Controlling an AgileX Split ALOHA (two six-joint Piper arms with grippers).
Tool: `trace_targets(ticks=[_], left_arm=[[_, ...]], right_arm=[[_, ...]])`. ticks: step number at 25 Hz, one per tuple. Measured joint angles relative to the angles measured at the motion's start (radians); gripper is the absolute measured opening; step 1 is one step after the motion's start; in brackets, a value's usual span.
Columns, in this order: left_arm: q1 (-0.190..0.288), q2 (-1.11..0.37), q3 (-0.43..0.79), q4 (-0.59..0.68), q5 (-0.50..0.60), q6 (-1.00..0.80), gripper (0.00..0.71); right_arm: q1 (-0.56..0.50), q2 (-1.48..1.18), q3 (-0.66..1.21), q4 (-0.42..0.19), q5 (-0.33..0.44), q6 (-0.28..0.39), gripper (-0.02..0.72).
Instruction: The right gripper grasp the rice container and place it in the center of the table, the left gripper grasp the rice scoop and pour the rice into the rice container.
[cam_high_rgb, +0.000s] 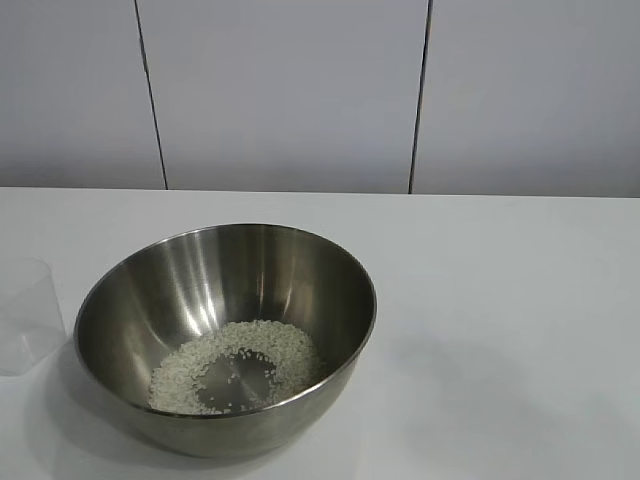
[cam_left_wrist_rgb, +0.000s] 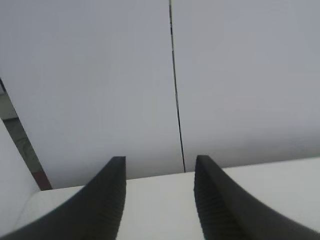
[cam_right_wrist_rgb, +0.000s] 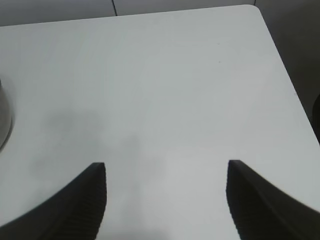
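1. From the exterior camera I see the rice container (cam_high_rgb: 226, 335) sitting on the table (cam_high_rgb: 500, 300), left of the middle and toward the near edge. The rice (cam_high_rgb: 237, 366) lies in a pale patch across its bottom. The rice scoop (cam_high_rgb: 27, 315) stands upright at the far left edge of this view, close beside the container but apart from it, and looks empty. Neither arm shows here.

2. On my left wrist camera the left gripper (cam_left_wrist_rgb: 160, 200) is released, its two dark fingers (cam_left_wrist_rgb: 107, 200) parted with nothing between them, only the table edge and a panelled wall (cam_left_wrist_rgb: 100, 85) beyond.

3. On my right wrist camera the right gripper (cam_right_wrist_rgb: 166, 200) hangs over bare tabletop, spread wide and holding nothing. A sliver of the container's rim (cam_right_wrist_rgb: 4, 117) shows at the frame's edge.
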Motion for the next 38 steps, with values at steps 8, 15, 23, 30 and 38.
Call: trace_targets(ticks=[8, 15, 23, 30, 38], left_arm=[[-0.002, -0.141, 0.005, -0.192, 0.321, -0.016, 0.426], [-0.002, -0.31, 0.113, -0.215, 0.354, -0.093, 0.426], [-0.002, -0.392, 0.196, -0.215, 0.338, -0.12, 0.426], [-0.002, -0.394, 0.233, -0.204, 0.234, -0.125, 0.426], [-0.002, -0.394, 0.236, -0.203, 0.22, -0.126, 0.426]], right_arm=[[0.0, 0.0, 0.0, 0.0, -0.001, 0.0, 0.473], [0.0, 0.0, 0.0, 0.0, -0.001, 0.0, 0.473], [0.0, 0.0, 0.0, 0.0, -0.001, 0.0, 0.473], [0.0, 0.0, 0.0, 0.0, -0.001, 0.0, 0.473], [0.0, 0.0, 0.0, 0.0, 0.0, 0.0, 0.473]])
